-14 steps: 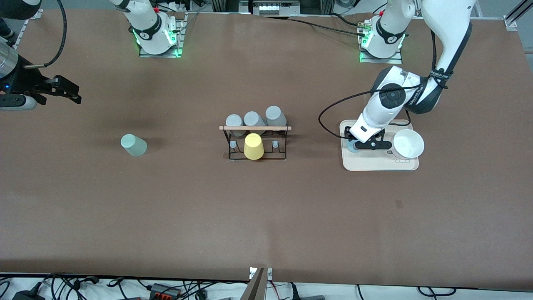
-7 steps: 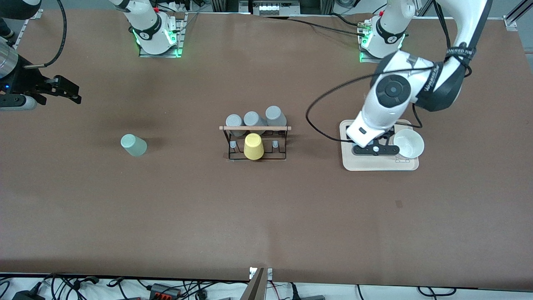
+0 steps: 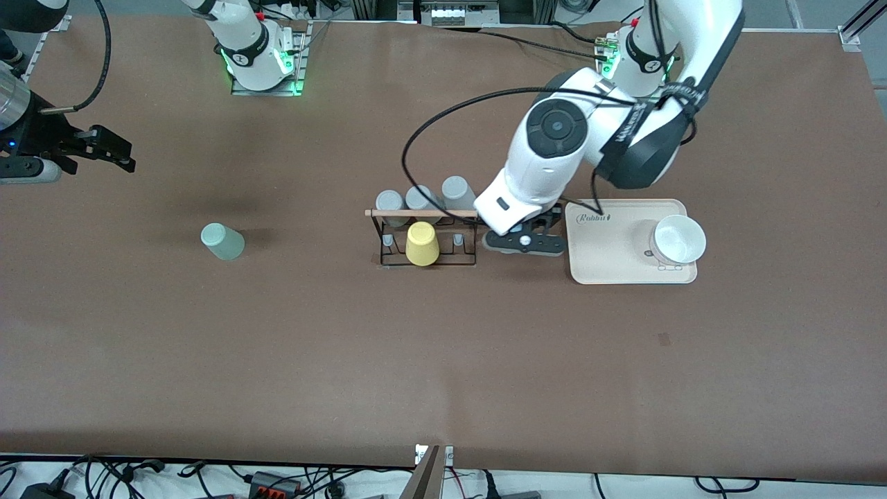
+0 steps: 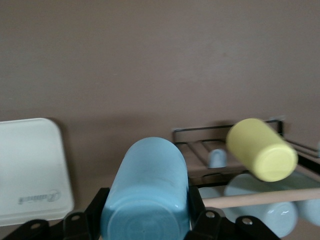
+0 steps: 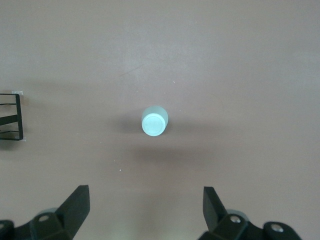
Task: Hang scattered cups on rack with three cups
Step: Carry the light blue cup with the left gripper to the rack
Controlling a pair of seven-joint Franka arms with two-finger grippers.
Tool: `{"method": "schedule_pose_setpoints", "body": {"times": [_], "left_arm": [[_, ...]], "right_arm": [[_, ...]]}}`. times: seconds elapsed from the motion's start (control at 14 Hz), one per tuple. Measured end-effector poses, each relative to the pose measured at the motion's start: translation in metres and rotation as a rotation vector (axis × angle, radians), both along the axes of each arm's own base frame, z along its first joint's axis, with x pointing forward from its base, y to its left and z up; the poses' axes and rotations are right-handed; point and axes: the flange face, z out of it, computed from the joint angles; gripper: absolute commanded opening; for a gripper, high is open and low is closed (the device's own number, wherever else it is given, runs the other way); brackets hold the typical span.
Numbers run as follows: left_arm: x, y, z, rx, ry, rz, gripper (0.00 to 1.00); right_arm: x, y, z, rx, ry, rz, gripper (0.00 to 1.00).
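Note:
My left gripper [image 3: 524,242] is shut on the light blue cup [image 4: 147,192] and holds it in the air between the black wire rack [image 3: 428,239] and the cream tray [image 3: 610,267]. The rack [image 4: 200,145] has a wooden rod [image 3: 424,213] across its top and carries three grey cups [image 3: 423,199] and a yellow cup [image 3: 421,244]. The pale mint-green cup [image 3: 222,241] stands upside down on the table toward the right arm's end; it also shows in the right wrist view [image 5: 154,121]. My right gripper [image 5: 146,207] is open and empty, high above that end of the table.
A white bowl [image 3: 679,240] sits on the cream tray at the left arm's end. The yellow cup [image 4: 261,150] is tilted on a peg of the rack close to the held blue cup. Brown table surface lies open on the side nearer the camera.
My left gripper has lifted the blue cup off the cream tray and carried it toward the rack. The right arm has not moved.

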Motion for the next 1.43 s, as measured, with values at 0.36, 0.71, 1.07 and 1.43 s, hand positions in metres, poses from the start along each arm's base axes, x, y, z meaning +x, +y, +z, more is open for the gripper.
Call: {"method": "schedule_pose_setpoints", "body": {"times": [0.36, 0.71, 1.07, 1.43], "left_arm": [[-0.022, -0.072, -0.028, -0.016, 0.001, 0.073, 0.21], [-0.025, -0.084, -0.034, 0.02, -0.049, 0.049, 0.22], [-0.015, -0.074, -0.039, 0.046, -0.069, 0.059, 0.21], [0.002, -0.059, -0.039, 0.048, -0.096, 0.091, 0.22]], "right_arm": [[0.0, -0.001, 0.0, 0.0, -0.001, -0.001, 1.0], [0.0, -0.001, 0.0, 0.0, -0.001, -0.002, 1.0], [0.0, -0.001, 0.0, 0.0, -0.001, -0.002, 1.0], [0.0, -0.002, 0.0, 0.0, -0.001, -0.003, 1.0]]}}
